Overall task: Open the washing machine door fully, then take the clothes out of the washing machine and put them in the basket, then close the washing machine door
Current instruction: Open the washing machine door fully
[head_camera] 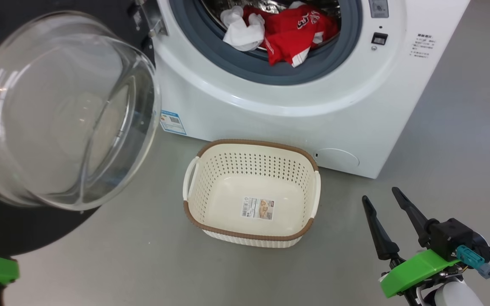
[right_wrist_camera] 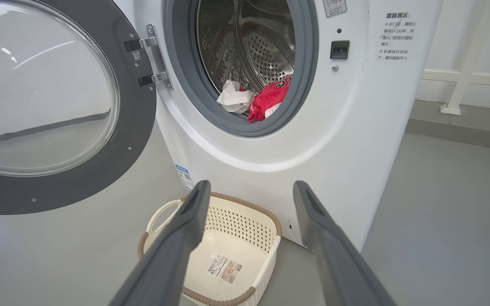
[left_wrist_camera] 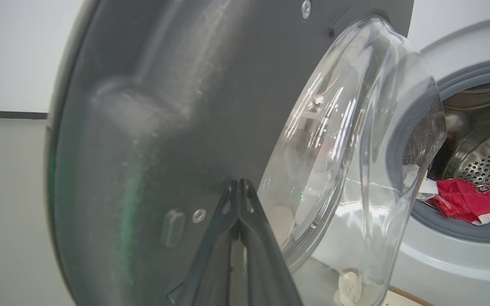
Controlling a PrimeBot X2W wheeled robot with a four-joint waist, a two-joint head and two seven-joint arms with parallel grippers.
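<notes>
Hanging over the lip of the perforated steel drum (right_wrist_camera: 266, 51) of the big white front-loading washing machine (head_camera: 270, 110), a red garment (head_camera: 296, 34) with white lettering and a plain white cloth (head_camera: 243, 32) lie side by side, the white one on the left. The small cream perforated plastic basket (head_camera: 253, 143) with a brown rim stands on the grey floor (head_camera: 143, 263) just on the near side of the machine, with a sticker (head_camera: 257, 208) on its bare bottom. The round door (head_camera: 62, 110), black-rimmed with a clear glass bowl, stands open to the left. My left gripper (left_wrist_camera: 238, 183) has its fingers pressed together on nothing, with the tips right at the door's dark inner face. I cannot tell whether they touch it. My right gripper (head_camera: 379, 193) is spread wide and empty, near and to the right of the basket, well apart from the clothes farther off.
</notes>
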